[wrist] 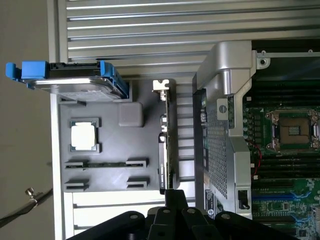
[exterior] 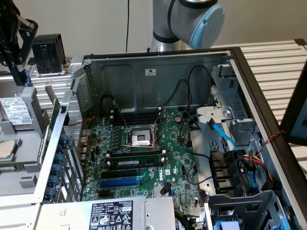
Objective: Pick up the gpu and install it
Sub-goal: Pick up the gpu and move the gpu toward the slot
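Observation:
The gpu (wrist: 168, 145) stands on its edge in a grey tray (wrist: 107, 107) beside the open computer case, with its silver end bracket (wrist: 162, 85) at one end. In the exterior view the gpu (exterior: 52, 127) shows as a thin green strip just outside the case's perforated wall. My gripper (exterior: 20, 76) hangs well above the tray at the exterior view's far left, shut with nothing in it. In the wrist view the gripper (wrist: 175, 196) lines up near the gpu's end opposite the bracket. The green motherboard (exterior: 144, 158) lies inside the case with a blue slot (exterior: 120, 182) and black slots.
The tray also holds a hard drive with blue rails (wrist: 70, 80), a processor chip (wrist: 85, 136) and a memory stick (wrist: 105, 163). Inside the case are an open processor socket (exterior: 141, 139), loose cables (exterior: 254, 165) and drive bays at the exterior view's right.

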Available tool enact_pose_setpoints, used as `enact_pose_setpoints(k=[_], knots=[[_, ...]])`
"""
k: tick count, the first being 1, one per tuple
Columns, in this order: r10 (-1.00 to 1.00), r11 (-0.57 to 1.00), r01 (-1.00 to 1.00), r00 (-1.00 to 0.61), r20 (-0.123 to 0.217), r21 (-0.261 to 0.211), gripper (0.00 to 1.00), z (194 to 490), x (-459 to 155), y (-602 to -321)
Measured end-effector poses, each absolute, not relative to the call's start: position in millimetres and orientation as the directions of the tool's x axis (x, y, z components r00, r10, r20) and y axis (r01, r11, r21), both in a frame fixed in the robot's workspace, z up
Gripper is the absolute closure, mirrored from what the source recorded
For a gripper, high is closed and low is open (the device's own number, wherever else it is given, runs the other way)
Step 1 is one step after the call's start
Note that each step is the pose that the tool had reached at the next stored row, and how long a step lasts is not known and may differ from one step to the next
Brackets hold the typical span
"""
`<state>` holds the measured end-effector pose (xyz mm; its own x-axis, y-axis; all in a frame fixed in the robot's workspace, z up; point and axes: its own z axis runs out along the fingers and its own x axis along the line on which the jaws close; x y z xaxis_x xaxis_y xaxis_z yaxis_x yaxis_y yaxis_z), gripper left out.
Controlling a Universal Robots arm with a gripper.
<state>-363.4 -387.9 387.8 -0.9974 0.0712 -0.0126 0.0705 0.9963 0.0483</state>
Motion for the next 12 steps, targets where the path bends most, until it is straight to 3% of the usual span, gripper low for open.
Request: enact_pose_setpoints(k=[12], knots=[[0.069,0.996,0.068,-0.997,-0.021,0.049,0.89,386.7,-370.4,-383.0]])
